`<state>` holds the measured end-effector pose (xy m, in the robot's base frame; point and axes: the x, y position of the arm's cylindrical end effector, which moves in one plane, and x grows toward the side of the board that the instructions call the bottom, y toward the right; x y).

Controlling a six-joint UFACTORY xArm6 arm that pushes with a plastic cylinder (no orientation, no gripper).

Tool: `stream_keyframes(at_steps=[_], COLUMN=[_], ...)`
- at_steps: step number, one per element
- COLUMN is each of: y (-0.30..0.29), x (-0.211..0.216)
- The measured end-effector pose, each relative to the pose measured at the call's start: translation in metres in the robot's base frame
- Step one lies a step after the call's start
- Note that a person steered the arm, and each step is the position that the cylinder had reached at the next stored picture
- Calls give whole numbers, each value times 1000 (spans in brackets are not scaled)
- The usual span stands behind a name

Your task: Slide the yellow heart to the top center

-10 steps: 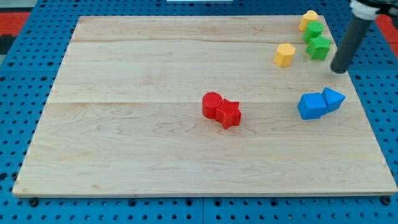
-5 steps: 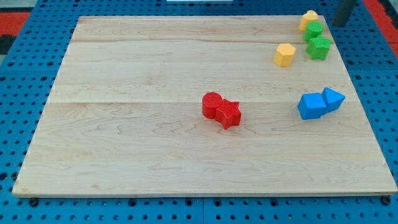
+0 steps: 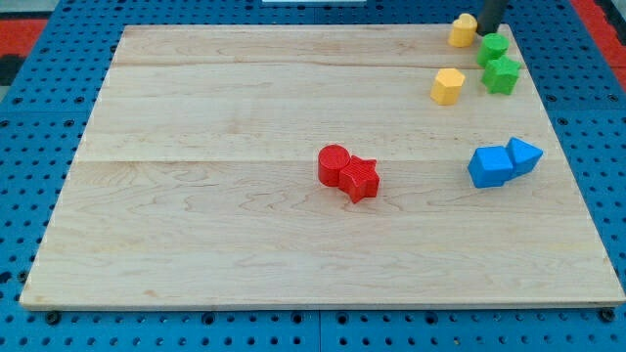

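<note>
A single camera looks down at a slant from the near edge of the bench (image 3: 196,244), facing its far side; the whole wooden board fits in frame, its far edge narrowed by perspective

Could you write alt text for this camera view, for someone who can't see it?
A dark rod's tip touches the right side of a yellow block at a wooden board's top right. Nearby sit another yellow block and two green blocks; two blue blocks lie lower, two red blocks mid-board.

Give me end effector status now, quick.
No gripper: a plain rod, holding nothing. My tip is at the view's top right, right beside the yellow heart; contact cannot be told.
</note>
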<state>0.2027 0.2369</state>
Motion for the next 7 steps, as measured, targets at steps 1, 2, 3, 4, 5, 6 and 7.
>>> stream_keyframes(at_steps=[1,2,3,4,5,6,7], y=[-18,-30,-38,-50,-54,-57,-70], x=[-11,-11,-10,-11,-11,-12,-11])
